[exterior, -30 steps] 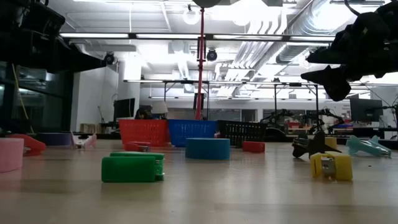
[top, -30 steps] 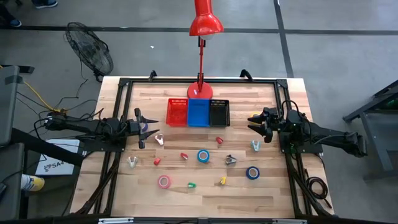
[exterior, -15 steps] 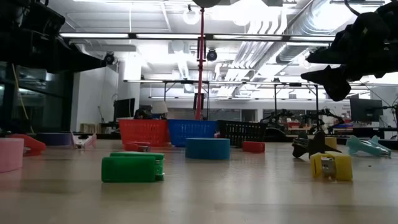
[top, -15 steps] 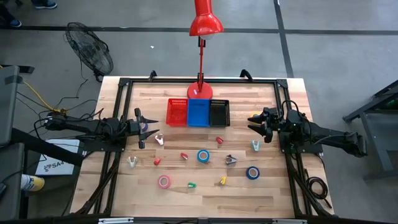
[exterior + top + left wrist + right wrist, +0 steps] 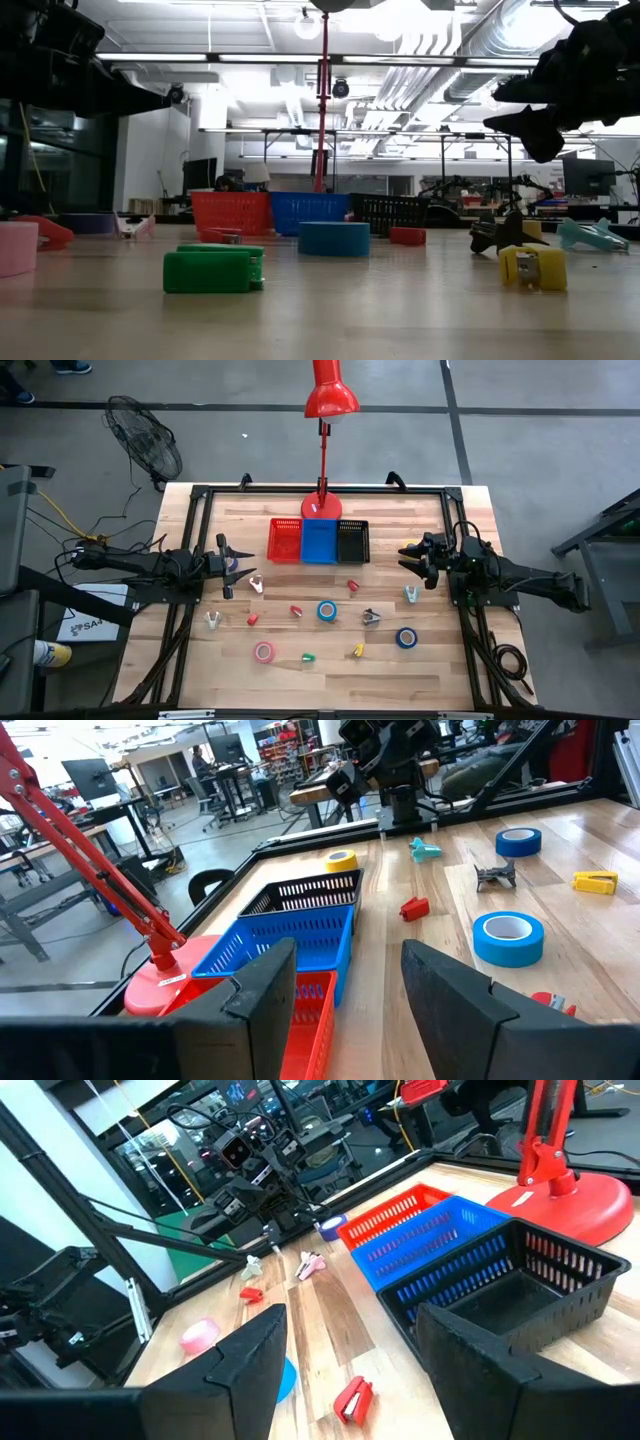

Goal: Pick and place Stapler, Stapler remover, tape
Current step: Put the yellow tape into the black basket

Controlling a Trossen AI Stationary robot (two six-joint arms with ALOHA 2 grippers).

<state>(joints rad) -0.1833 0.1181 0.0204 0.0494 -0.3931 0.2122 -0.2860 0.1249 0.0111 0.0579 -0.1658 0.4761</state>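
Nothing moved since before. Left gripper and right gripper parted, empty, hovering; tape between them, bins ahead for sorting.

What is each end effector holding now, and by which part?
Nothing. The left end effector and the right end effector are both open and empty, above the table.

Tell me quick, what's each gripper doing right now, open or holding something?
Left gripper: open, holding nothing, at the table's left side.
Right gripper: open, holding nothing, at the table's right side.
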